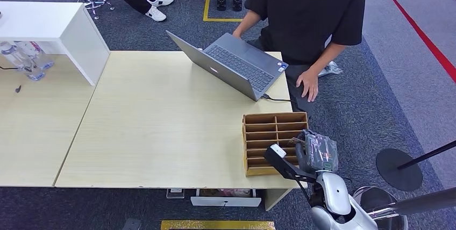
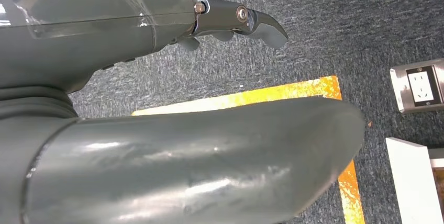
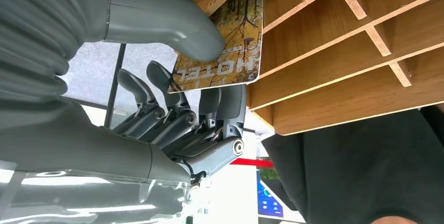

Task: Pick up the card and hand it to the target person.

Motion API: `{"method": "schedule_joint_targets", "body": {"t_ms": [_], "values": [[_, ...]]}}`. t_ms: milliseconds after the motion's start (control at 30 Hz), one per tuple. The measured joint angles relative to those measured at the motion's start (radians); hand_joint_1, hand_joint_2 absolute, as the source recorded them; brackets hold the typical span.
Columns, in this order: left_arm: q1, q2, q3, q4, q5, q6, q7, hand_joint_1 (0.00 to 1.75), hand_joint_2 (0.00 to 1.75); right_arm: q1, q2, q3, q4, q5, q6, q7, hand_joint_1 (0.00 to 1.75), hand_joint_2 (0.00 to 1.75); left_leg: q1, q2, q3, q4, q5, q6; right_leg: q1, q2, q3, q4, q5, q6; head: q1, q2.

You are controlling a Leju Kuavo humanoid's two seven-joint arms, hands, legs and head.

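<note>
Right hand (image 3: 173, 103) pinching the card (image 3: 230, 41), thumb on top, fingers (image 3: 157, 114) underneath, right at the wooden rack (image 1: 274, 141) near the table (image 1: 161, 128) edge. Card partly inside a rack slot. Open laptop (image 1: 236, 66) beyond the rack, person (image 1: 312, 15) in black sitting just behind it. Left hand (image 2: 157, 51) hanging over carpet, fingers a bit curled, holding nothing. Floor socket (image 2: 419, 85) nearby.
</note>
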Motion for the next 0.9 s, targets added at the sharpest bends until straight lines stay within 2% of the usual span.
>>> {"method": "schedule_joint_targets", "body": {"t_ms": [200,300,600,700,900], "values": [[0.0,0.0,0.0,0.0,0.0,0.0,0.0,0.0,0.0,0.001,-0.002,-0.001,-0.023,0.036,0.006,0.002,1.53,1.75,0.0,0.0,0.0,0.0,0.0,0.0,0.0,0.0,0.0,0.0,0.0,0.0,0.0,0.0],[0.0,0.0,0.0,0.0,0.0,0.0,0.0,0.0,0.0,0.001,-0.008,-0.002,-0.05,0.072,0.032,0.006,1.6,1.75,0.0,0.0,0.0,0.0,0.0,0.0,0.0,0.0,0.0,0.0,0.0,0.0,0.0,0.0],[0.001,0.0,0.0,0.0,0.0,0.0,-0.001,0.0,0.0,-0.001,-0.027,-0.018,-0.205,0.17,0.104,0.008,1.65,1.75,0.0,0.0,0.0,0.0,0.0,0.0,0.0,0.0,0.0,0.0,0.0,0.0,0.0,0.0],[0.001,0.0,0.0,0.0,0.0,0.0,-0.001,0.0,0.0,-0.002,-0.033,-0.025,-0.251,0.185,0.124,0.007,1.72,1.75,0.0,0.0,0.0,0.0,0.0,0.0,0.0,0.0,0.0,0.0,0.0,0.0,0.0,0.0],[0.001,0.0,0.0,0.0,0.0,0.0,-0.001,0.0,0.0,-0.003,-0.042,-0.039,-0.336,0.245,0.119,0.003,1.75,1.75,0.0,0.0,0.0,0.0,0.0,0.0,0.0,0.0,0.0,0.0,0.0,0.0,0.0,0.0]]}}
